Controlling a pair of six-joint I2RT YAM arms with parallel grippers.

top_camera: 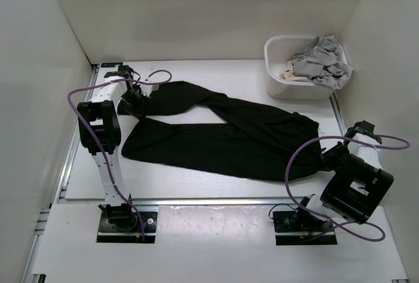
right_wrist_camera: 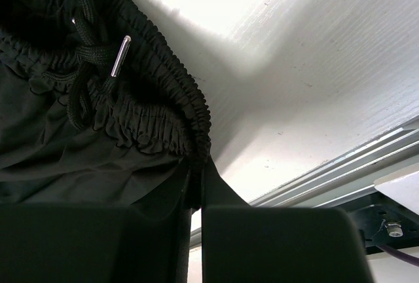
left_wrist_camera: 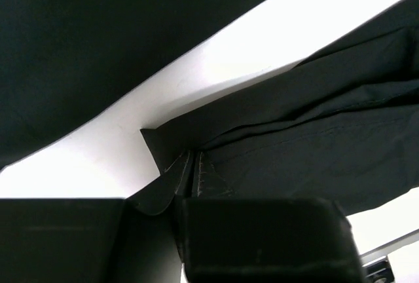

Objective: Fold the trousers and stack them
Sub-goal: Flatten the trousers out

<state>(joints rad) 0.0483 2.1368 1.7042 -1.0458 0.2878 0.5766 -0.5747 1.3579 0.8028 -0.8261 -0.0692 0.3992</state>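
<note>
The black trousers (top_camera: 222, 135) lie spread across the white table, legs pointing left, waist at the right. At the near leg's hem sits my left gripper (top_camera: 134, 104); the left wrist view shows the gripper (left_wrist_camera: 188, 178) shut on the hem corner of the trousers (left_wrist_camera: 314, 126). My right gripper (top_camera: 326, 154) is at the waist end. In the right wrist view the gripper (right_wrist_camera: 196, 188) is shut on the elastic waistband (right_wrist_camera: 163, 99), with the drawstring and its metal tip (right_wrist_camera: 120, 56) just above.
A white basket (top_camera: 280, 81) at the back right holds a light grey garment (top_camera: 322, 61) and a small beige cloth (top_camera: 291, 71). White walls close in the table on three sides. A metal rail (right_wrist_camera: 327, 178) runs along the table's edge near my right gripper.
</note>
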